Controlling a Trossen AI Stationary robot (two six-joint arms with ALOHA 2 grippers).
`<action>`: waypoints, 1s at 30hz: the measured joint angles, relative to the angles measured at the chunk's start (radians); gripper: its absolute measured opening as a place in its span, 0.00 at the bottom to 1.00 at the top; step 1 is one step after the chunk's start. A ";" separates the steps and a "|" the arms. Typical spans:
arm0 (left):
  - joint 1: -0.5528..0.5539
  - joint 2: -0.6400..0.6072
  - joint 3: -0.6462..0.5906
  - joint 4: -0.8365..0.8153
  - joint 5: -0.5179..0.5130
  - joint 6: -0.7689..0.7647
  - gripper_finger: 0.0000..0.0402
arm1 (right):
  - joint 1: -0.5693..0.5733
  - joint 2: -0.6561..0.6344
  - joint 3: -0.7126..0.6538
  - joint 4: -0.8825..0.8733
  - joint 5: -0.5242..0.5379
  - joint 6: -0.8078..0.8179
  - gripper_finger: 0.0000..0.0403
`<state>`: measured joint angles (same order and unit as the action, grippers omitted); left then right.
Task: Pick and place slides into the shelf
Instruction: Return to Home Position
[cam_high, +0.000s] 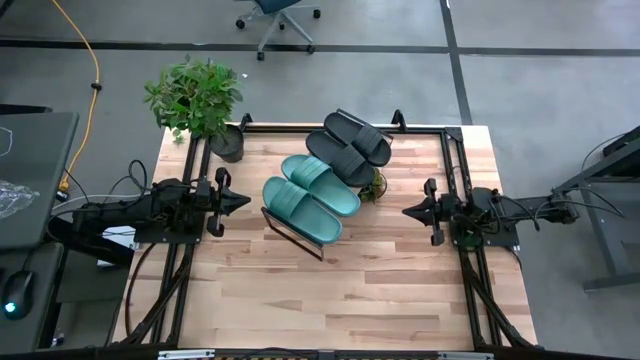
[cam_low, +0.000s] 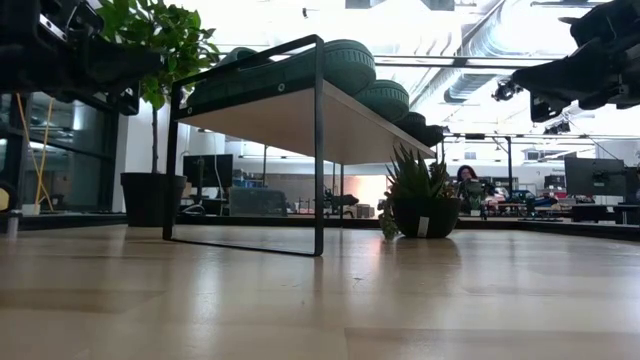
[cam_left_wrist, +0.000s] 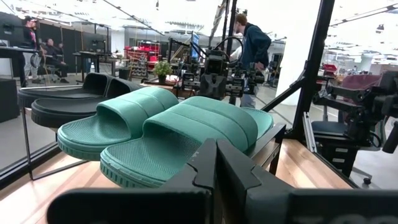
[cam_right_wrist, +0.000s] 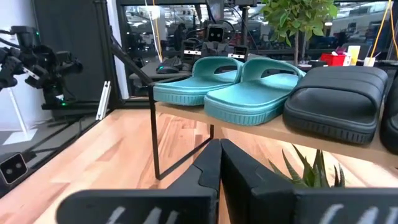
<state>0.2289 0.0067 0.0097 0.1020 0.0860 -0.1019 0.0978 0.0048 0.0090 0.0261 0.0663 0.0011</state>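
Two teal slides (cam_high: 311, 196) and two black slides (cam_high: 349, 144) lie side by side on the slanted shelf (cam_high: 292, 232), soles down on its board, in the middle of the table. The left wrist view shows the teal pair (cam_left_wrist: 174, 134) nearest, with the black pair (cam_left_wrist: 74, 99) behind. The right wrist view shows the teal pair (cam_right_wrist: 239, 87) beside a black slide (cam_right_wrist: 345, 102). My left gripper (cam_high: 243, 200) hovers shut at the shelf's left, touching nothing. My right gripper (cam_high: 408, 211) hovers shut at the shelf's right, also free.
A large potted plant (cam_high: 200, 100) stands at the table's far left corner. A small succulent pot (cam_high: 374, 186) sits just right of the shelf, between it and my right gripper. Bare butcher-block tabletop (cam_high: 330, 300) stretches toward the near edge. People show in the room beyond.
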 joint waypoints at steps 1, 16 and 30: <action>0.000 0.000 0.000 0.000 0.000 0.000 0.00 | 0.000 0.000 0.000 0.000 0.000 -0.001 0.00; 0.000 0.000 0.000 -0.006 0.001 0.054 0.00 | 0.000 0.000 0.000 0.000 0.000 0.000 0.00; -0.137 -0.001 0.000 -0.083 -0.042 0.562 0.00 | 0.000 0.001 0.000 0.000 -0.003 0.000 0.00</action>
<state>0.0916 0.0055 0.0101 0.0189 0.0445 0.4600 0.0978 0.0055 0.0086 0.0261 0.0635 0.0006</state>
